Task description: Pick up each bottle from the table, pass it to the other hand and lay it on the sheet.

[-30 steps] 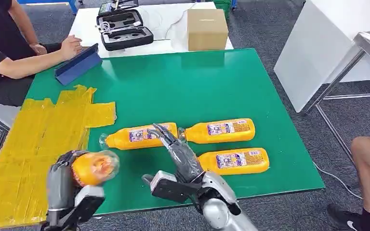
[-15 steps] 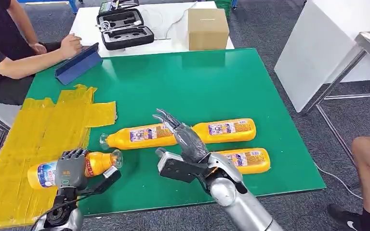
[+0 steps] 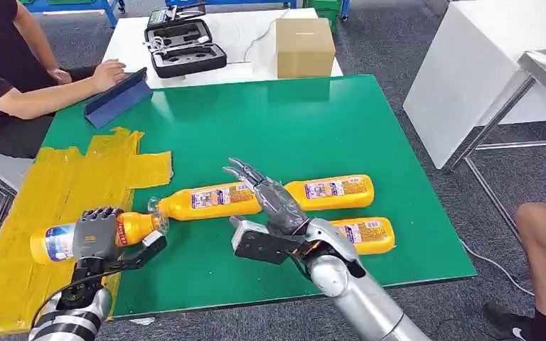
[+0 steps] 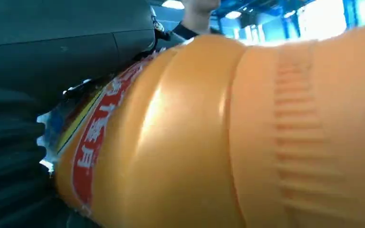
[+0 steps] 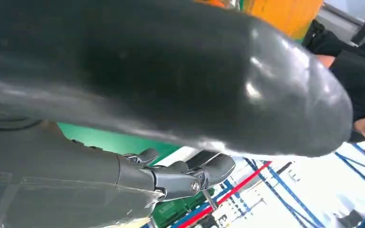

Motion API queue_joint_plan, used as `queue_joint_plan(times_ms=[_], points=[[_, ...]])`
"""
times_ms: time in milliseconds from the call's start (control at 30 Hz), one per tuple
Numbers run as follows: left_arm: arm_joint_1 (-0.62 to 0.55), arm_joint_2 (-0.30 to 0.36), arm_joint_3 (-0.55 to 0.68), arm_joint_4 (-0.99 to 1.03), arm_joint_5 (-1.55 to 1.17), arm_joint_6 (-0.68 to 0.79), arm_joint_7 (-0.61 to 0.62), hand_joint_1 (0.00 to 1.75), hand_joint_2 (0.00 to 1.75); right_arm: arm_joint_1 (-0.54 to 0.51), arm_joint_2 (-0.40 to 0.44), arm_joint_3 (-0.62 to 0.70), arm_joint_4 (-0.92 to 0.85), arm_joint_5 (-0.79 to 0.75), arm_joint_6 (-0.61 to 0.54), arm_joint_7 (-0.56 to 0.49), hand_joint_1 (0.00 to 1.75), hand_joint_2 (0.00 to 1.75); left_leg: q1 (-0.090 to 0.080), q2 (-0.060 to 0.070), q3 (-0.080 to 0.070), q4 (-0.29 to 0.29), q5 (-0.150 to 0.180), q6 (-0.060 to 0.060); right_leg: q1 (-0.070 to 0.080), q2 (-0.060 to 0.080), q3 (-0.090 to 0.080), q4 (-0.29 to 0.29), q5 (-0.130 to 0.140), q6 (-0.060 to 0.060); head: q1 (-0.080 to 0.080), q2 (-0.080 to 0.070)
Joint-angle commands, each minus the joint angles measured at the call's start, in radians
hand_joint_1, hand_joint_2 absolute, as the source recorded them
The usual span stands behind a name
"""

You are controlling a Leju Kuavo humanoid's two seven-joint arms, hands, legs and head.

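My left hand (image 3: 96,234) grips an orange bottle (image 3: 60,241) around its middle, low over the right edge of the yellow sheet (image 3: 50,206); the bottle lies sideways, its cap end toward the green table. Close up, the same bottle (image 4: 218,137) shows its red label beside my left hand (image 4: 24,156). My right hand (image 3: 270,202) hovers with its fingers spread and nothing in them, above three more orange bottles lying on the table: one at the left (image 3: 206,200), one at the far right (image 3: 334,190), one nearer (image 3: 366,234). The right hand's fingers (image 5: 180,175) appear apart.
A person sits at the far left, a hand (image 3: 106,71) by a blue tablet stand (image 3: 117,96). A black case (image 3: 185,46) and a cardboard box (image 3: 304,46) rest on the white table behind. Another person's leg (image 3: 544,241) is at the right.
My left hand has turned the bottle from end-on to sideways and lowered it toward the sheet, moving left. My right hand has lifted slightly and drifted right, its fingers spread.
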Motion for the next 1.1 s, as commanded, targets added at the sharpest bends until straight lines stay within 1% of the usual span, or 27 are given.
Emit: queue_joint_plan(times_ms=[33, 100, 133, 167, 200, 233, 267, 333, 367, 400, 433, 467, 533, 600, 633, 700, 733, 767, 800, 833, 867, 900, 967, 1000, 1033, 1067, 1100], points=[[-0.059, 0.058, -0.068, 0.22, -0.017, -0.228, -0.113, 0.0, 1.75, -0.214, 0.056, 0.075, 0.365, 0.044, 0.029, 0.088, 0.0, 1.75, 0.0, 0.006, 0.002, -0.001, 0.0, -0.001, 0.0, 0.005, 0.0, 0.0, 0.002, -0.001, 0.0, 0.0], [-0.076, 0.063, -0.098, 0.208, -0.017, -0.28, -0.167, 0.0, 1.75, -0.268, 0.093, 0.047, 0.491, 0.053, 0.015, 0.096, 0.0, 1.75, 0.0, 0.01, -0.001, -0.001, 0.003, -0.002, 0.001, 0.008, -0.004, 0.0, 0.006, -0.002, 0.0, 0.0], [-0.078, 0.068, -0.114, 0.204, -0.017, -0.299, -0.183, 0.0, 1.75, -0.289, 0.103, 0.037, 0.534, 0.053, 0.016, 0.095, 0.0, 1.75, 0.0, 0.007, 0.004, -0.002, 0.003, -0.001, 0.0, 0.006, 0.002, 0.0, 0.005, -0.002, 0.0, 0.0], [-0.082, 0.078, -0.134, 0.197, -0.017, -0.323, -0.201, 0.0, 1.75, -0.31, 0.112, 0.024, 0.58, 0.053, 0.017, 0.094, 0.0, 1.75, 0.0, 0.006, 0.003, -0.002, 0.004, -0.002, 0.0, 0.004, 0.001, 0.001, 0.006, -0.003, 0.0, 0.0], [-0.083, 0.094, -0.161, 0.191, -0.017, -0.34, -0.217, 0.0, 1.75, -0.331, 0.12, 0.01, 0.625, 0.054, 0.017, 0.091, 0.0, 1.75, 0.0, 0.002, 0.004, -0.001, 0.0, -0.003, 0.0, 0.0, 0.004, 0.001, 0.003, -0.004, 0.0, 0.0], [-0.081, 0.104, -0.166, 0.186, -0.01, -0.343, -0.237, 0.0, 1.75, -0.341, 0.122, 0.003, 0.645, 0.054, 0.016, 0.088, 0.0, 1.75, 0.0, 0.004, -0.001, -0.003, 0.004, -0.003, 0.0, 0.002, -0.004, 0.0, 0.007, -0.005, -0.001, 0.0], [-0.079, 0.107, -0.165, 0.185, -0.008, -0.343, -0.24, 0.0, 1.75, -0.342, 0.121, 0.002, 0.647, 0.054, 0.016, 0.087, 0.0, 1.75, 0.001, 0.007, -0.004, -0.004, 0.006, -0.003, 0.001, 0.004, -0.007, -0.001, 0.009, -0.005, 0.0, 0.0], [-0.077, 0.11, -0.165, 0.183, -0.006, -0.342, -0.242, 0.0, 1.75, -0.343, 0.122, 0.002, 0.649, 0.055, 0.016, 0.086, 0.0, 1.75, -0.001, 0.002, 0.007, -0.002, 0.001, -0.002, -0.001, 0.0, 0.004, 0.003, 0.002, -0.004, -0.001, 0.0], [-0.075, 0.11, -0.165, 0.182, -0.005, -0.342, -0.244, 0.0, 1.75, -0.341, 0.124, 0.002, 0.65, 0.055, 0.015, 0.085, 0.0, 1.75, -0.001, 0.003, 0.003, -0.003, 0.004, -0.003, 0.0, 0.001, 0.0, 0.002, 0.005, -0.004, 0.0, 0.0], [-0.075, 0.11, -0.165, 0.182, -0.005, -0.342, -0.244, 0.0, 1.75, -0.341, 0.124, 0.002, 0.65, 0.055, 0.015, 0.085, 0.0, 1.75, 0.0, 0.002, 0.007, -0.002, 0.006, -0.004, 0.0, 0.0, 0.004, 0.002, 0.005, -0.006, 0.0, 0.0], [-0.075, 0.11, -0.165, 0.182, -0.005, -0.342, -0.244, 0.0, 1.75, -0.341, 0.124, 0.002, 0.65, 0.055, 0.015, 0.085, 0.0, 1.75, -0.001, 0.003, 0.006, -0.004, 0.008, -0.004, 0.0, 0.001, 0.002, 0.001, 0.007, -0.005, 0.0, 0.0], [-0.075, 0.11, -0.165, 0.182, -0.005, -0.342, -0.244, 0.0, 1.75, -0.341, 0.124, 0.002, 0.65, 0.055, 0.015, 0.085, 0.0, 1.75, -0.001, 0.001, 0.009, -0.003, 0.008, -0.003, 0.0, -0.001, 0.005, 0.002, 0.005, -0.005, 0.0, 0.0], [-0.073, 0.112, -0.176, 0.179, -0.01, -0.348, -0.251, 0.0, 1.75, -0.338, 0.125, 0.003, 0.648, 0.058, 0.014, 0.085, 0.0, 1.75, 0.0, 0.001, 0.007, -0.004, 0.01, -0.003, 0.0, -0.001, 0.004, 0.001, 0.007, -0.005, 0.0, 0.0], [-0.073, 0.158, -0.22, 0.165, 0.0, -0.396, -0.314, 0.0, 1.75, -0.362, 0.131, 0.001, 0.687, 0.067, 0.021, 0.09, 0.0, 1.75, -0.001, 0.0, 0.011, -0.003, 0.007, -0.003, 0.0, -0.002, 0.008, 0.002, 0.004, -0.004, 0.0, 0.0], [-0.072, 0.177, -0.228, 0.161, 0.008, -0.406, -0.335, 0.0, 1.75, -0.37, 0.135, -0.001, 0.7, 0.069, 0.022, 0.09, 0.0, 1.75, 0.0, 0.003, 0.006, -0.004, 0.009, -0.004, 0.0, 0.001, 0.003, 0.001, 0.007, -0.005, 0.0, 0.0], [-0.049, 0.236, -0.27, 0.087, 0.067, -0.467, -0.408, 0.0, 1.75, -0.402, 0.151, -0.004, 0.777, 0.083, 0.021, 0.098, 0.0, 1.75, 0.0, 0.003, 0.01, -0.002, 0.005, -0.004, 0.001, 0.001, 0.007, 0.003, 0.004, -0.005, 0.0, 0.0], [-0.042, 0.266, -0.291, 0.046, 0.114, -0.515, -0.439, 0.0, 1.75, -0.416, 0.159, -0.008, 0.812, 0.092, 0.013, 0.1, 0.0, 1.75, 0.0, 0.006, 0.005, -0.003, 0.006, -0.005, 0.001, 0.004, 0.002, 0.002, 0.007, -0.005, 0.0, 0.0], [-0.036, 0.301, -0.318, -0.012, 0.182, -0.562, -0.473, 0.0, 1.75, -0.435, 0.169, -0.012, 0.857, 0.107, 0.003, 0.104, 0.0, 1.75, -0.001, 0.005, 0.009, -0.003, 0.004, -0.005, 0.0, 0.004, 0.006, 0.003, 0.005, -0.005, 0.0, 0.0], [-0.036, 0.32, -0.336, -0.052, 0.233, -0.598, -0.492, 0.0, 1.75, -0.449, 0.177, -0.024, 0.886, 0.111, 0.002, 0.105, 0.0, 1.75, 0.0, 0.011, 0.006, -0.005, 0.005, -0.007, 0.001, 0.008, 0.001, 0.001, 0.009, -0.006, 0.0, 0.0], [-0.051, 0.339, -0.363, -0.076, 0.273, -0.645, -0.509, 0.0, 1.75, -0.461, 0.184, -0.034, 0.914, 0.113, 0.003, 0.107, 0.0, 1.75, 0.0, 0.01, 0.01, -0.003, 0.003, -0.007, 0.001, 0.008, 0.004, 0.003, 0.007, -0.007, 0.0, 0.0], [-0.067, 0.364, -0.398, -0.105, 0.324, -0.679, -0.511, 0.0, 1.75, -0.477, 0.193, -0.044, 0.947, 0.124, 0.0, 0.113, 0.0, 1.75, 0.001, 0.014, 0.007, -0.005, 0.004, -0.008, 0.001, 0.011, 0.0, 0.002, 0.009, -0.008, 0.0, 0.0], [-0.081, 0.381, -0.425, -0.123, 0.361, -0.703, -0.53, 0.0, 1.75, -0.485, 0.199, -0.051, 0.966, 0.13, 0.001, 0.117, 0.0, 1.75, 0.001, 0.011, 0.01, -0.003, 0.003, -0.008, 0.002, 0.009, 0.003, 0.004, 0.007, -0.008, 0.0, 0.0], [-0.108, 0.418, -0.468, -0.156, 0.478, -0.783, -0.574, 0.0, 1.75, -0.496, 0.211, -0.058, 0.999, 0.146, 0.005, 0.12, 0.0, 1.75, 0.002, 0.009, 0.013, -0.003, 0.002, -0.008, 0.002, 0.007, 0.005, 0.003, 0.005, -0.008, 0.0, 0.0], [-0.111, 0.42, -0.466, -0.168, 0.519, -0.798, -0.594, 0.0, 1.75, -0.496, 0.214, -0.055, 1.006, 0.153, 0.005, 0.122, 0.0, 1.75, 0.003, 0.007, 0.013, -0.003, 0.003, -0.008, 0.003, 0.005, 0.006, 0.003, 0.004, -0.008, 0.0, 0.0], [-0.125, 0.442, -0.487, -0.189, 0.596, -0.859, -0.62, 0.0, 1.75, -0.499, 0.22, -0.057, 1.022, 0.161, 0.008, 0.124, 0.0, 1.75, 0.003, 0.006, 0.011, -0.003, 0.004, -0.008, 0.003, 0.004, 0.003, 0.003, 0.004, -0.008, 0.001, 0.0], [-0.137, 0.464, -0.506, -0.207, 0.648, -0.886, -0.63, 0.0, 1.75, -0.5, 0.224, -0.057, 1.032, 0.17, 0.009, 0.126, 0.0, 1.75, 0.003, 0.007, 0.009, -0.003, 0.004, -0.008, 0.003, 0.004, 0.001, 0.002, 0.005, -0.009, 0.0, 0.0], [-0.148, 0.475, -0.511, -0.219, 0.701, -0.91, -0.646, 0.0, 1.75, -0.5, 0.229, -0.057, 1.041, 0.176, 0.01, 0.128, 0.0, 1.75, 0.002, 0.005, 0.01, -0.003, 0.003, -0.007, 0.003, 0.004, 0.004, 0.003, 0.004, -0.008, 0.0, 0.0]])
